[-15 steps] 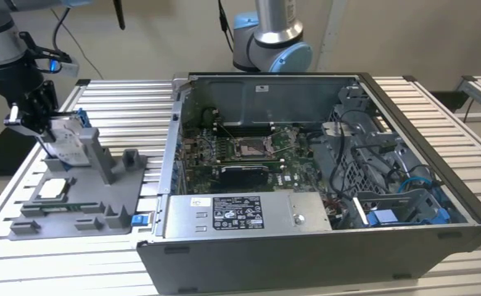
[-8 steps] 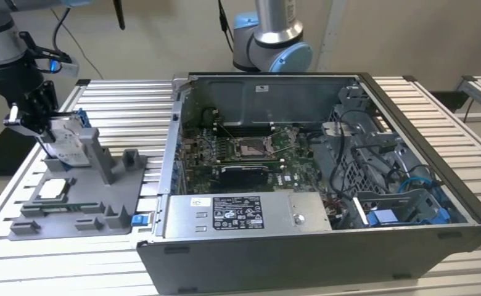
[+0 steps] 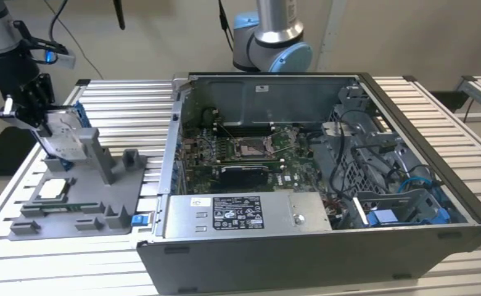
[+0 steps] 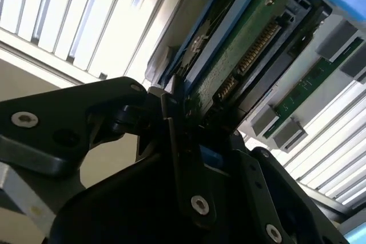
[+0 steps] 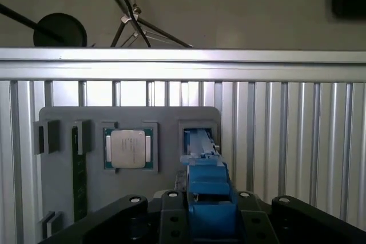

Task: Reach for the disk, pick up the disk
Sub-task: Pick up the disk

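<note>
In the upper left of the exterior view, the gripper (image 3: pixel 45 120) squeezes the disk (image 3: pixel 68 142) tight. The disk stands on its edge, its long side going up and down, leaning a little.

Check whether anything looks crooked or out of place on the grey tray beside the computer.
Only the disk stands out: it is on edge and leaning, gripped by the claw at the grey tray, not lying flat. That looks like the grasp, not a fault. The square chip lies level in its recess.
</note>
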Available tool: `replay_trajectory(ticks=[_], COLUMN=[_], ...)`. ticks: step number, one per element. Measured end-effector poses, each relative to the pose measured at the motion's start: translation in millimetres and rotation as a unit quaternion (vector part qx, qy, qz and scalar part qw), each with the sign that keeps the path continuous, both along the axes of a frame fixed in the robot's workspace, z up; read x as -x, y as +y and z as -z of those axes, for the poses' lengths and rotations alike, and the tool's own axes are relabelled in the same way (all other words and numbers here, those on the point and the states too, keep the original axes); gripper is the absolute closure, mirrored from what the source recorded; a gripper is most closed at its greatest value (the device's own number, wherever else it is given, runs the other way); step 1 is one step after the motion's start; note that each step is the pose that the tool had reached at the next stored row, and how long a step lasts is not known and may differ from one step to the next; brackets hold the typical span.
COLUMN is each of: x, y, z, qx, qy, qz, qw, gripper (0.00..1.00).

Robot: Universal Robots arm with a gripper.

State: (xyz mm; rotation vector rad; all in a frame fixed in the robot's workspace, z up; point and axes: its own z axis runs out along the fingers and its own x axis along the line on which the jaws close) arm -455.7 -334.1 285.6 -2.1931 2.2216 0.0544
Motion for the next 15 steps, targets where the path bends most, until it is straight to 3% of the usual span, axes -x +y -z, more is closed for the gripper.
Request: replay_trajectory(ticks=[15], x=[0.0], y=[0.1], z=[-41.5], qx=[0.0], qy=[0.0], qz=[0.0], qw=[1.0], gripper=[1.0])
